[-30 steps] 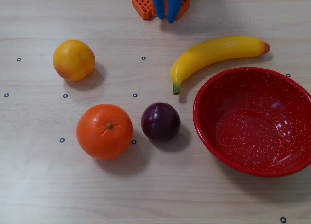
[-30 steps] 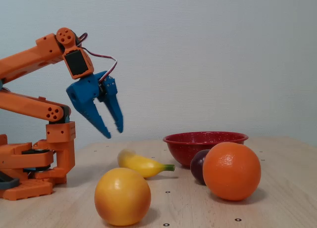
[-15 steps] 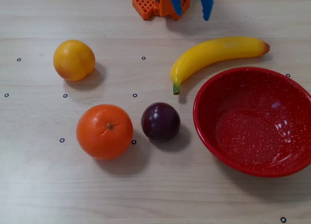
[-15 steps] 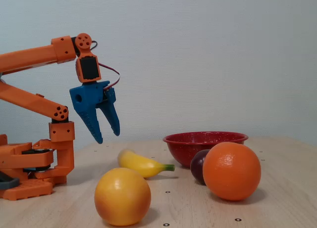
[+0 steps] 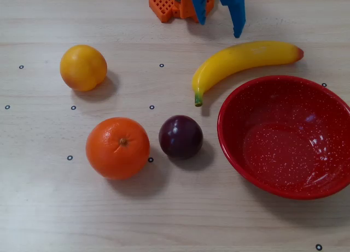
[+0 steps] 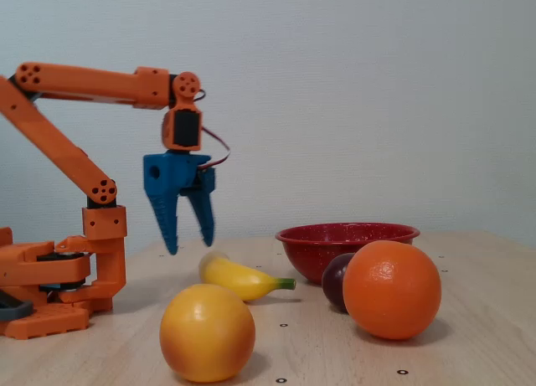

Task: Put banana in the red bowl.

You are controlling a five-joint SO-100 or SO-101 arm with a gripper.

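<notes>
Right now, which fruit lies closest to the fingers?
The banana, the only long curved yellow fruit; it lies just below the blue fingers, beside the red bowl.

The bright orange plastic arm (image 6: 79, 164) has boxy printed links with small dark screw holes at the joints, black servo blocks, a thin dark cable, and a blue two-finger plastic gripper (image 6: 189, 239) with tapered fingers.

Setting: a robot test bench, lab or hobby workspace. Pale wood-grain desk (image 5: 175, 219) carries small black ring markers (image 5: 70, 157) spread across its surface, including one near the front right corner. Orange 3D-printed arm base (image 5: 170, 5) sits at the desk's far edge. Plain bare grey-white wall (image 6: 368, 93) stands behind.
</notes>
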